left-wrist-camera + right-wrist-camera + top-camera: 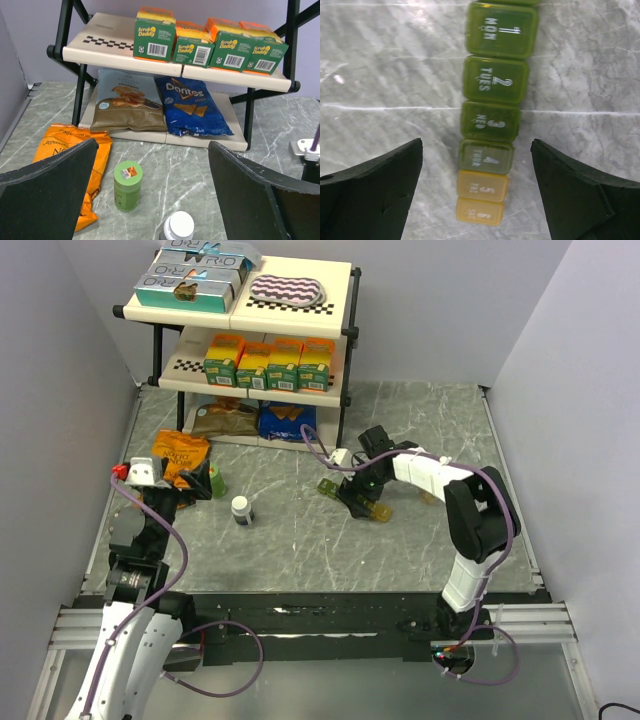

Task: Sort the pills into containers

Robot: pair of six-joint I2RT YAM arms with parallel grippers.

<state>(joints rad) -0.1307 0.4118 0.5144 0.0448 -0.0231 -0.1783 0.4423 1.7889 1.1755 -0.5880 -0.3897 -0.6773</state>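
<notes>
Elbow bent, right claw [476,150] points down, spread over containers [492,80].

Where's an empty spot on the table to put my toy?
Bare tabletop lies between the white-capped bottle and the containers, and nearer the arm bases. Crowded: the left side, around the orange bag and green bottle.

There were four Scrub Daddy boxes [155,37], three snack bags [192,107], two small bottles [128,186], and one pill organizer strip [490,122] showing four green and two yellow compartments [501,31] fully, a seventh only partly.
</notes>
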